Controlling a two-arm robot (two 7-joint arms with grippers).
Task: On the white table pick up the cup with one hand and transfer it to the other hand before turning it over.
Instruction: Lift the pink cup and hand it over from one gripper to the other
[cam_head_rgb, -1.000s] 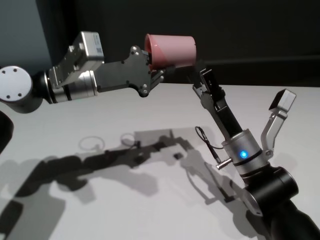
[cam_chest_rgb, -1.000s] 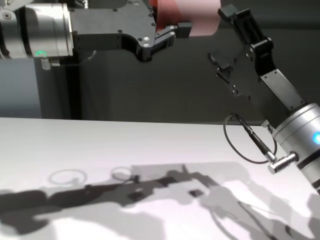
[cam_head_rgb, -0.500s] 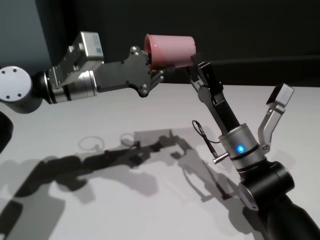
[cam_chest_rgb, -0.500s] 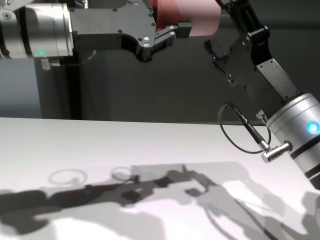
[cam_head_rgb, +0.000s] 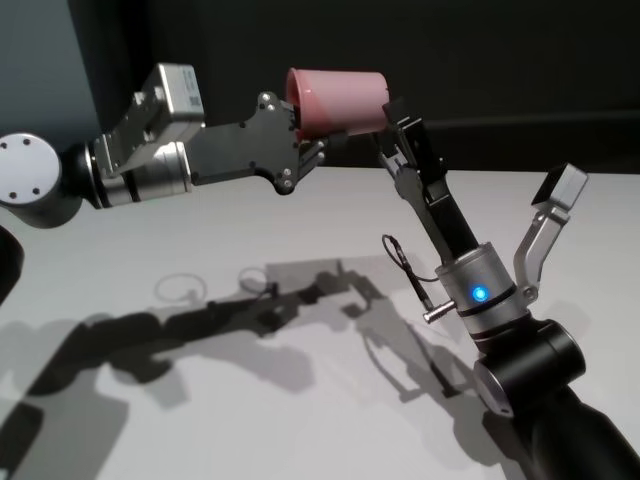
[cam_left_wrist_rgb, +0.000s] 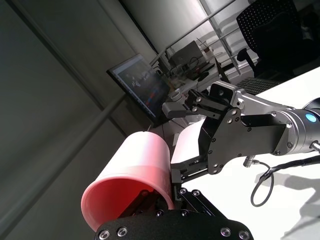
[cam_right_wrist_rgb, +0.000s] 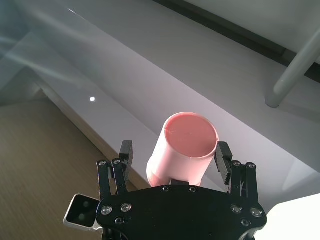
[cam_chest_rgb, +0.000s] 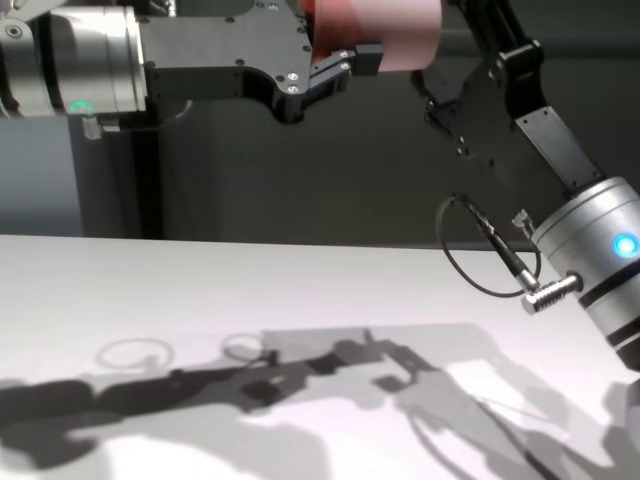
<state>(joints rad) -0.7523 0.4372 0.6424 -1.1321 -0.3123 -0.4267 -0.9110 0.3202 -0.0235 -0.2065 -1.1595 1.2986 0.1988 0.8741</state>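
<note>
Cup held aloft between two grippers, mid-handover.

The left gripper (cam_head_rgb: 305, 135) is clamped on the rim end of the cup (cam_head_rgb: 340, 100), which lies sideways high above the white table (cam_head_rgb: 200, 400). The right gripper (cam_right_wrist_rgb: 175, 162) has its fingers (cam_right_wrist_rgb: 223, 156) spread wide, one on each side of the cup's base end, not yet closed on it.
</note>
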